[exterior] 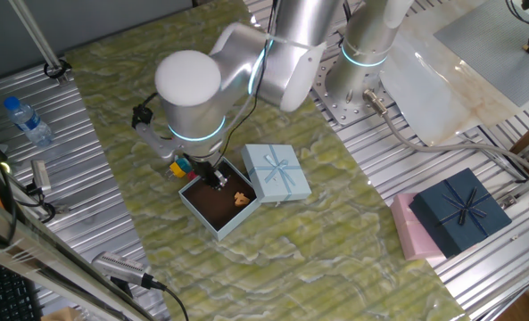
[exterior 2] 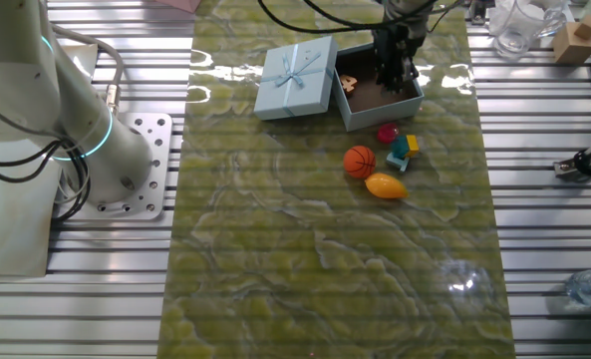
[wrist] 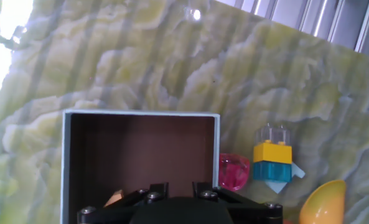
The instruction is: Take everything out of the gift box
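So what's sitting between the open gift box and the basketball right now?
In the other fixed view, between the gift box and the basketball lies mostly bare mat; the magenta piece sits just beside that line.

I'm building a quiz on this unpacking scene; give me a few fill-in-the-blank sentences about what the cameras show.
1. The end effector reaches into the open pale-blue cardboard gift box, whose inside is dark ____.
2. The orange toy basketball lies ____ the box.
3. The pale-blue lid carries a ribbon ____.

Missing words: brown; outside; bow

arm (exterior: 246, 62): bent over, wrist down | jaws: state unclear
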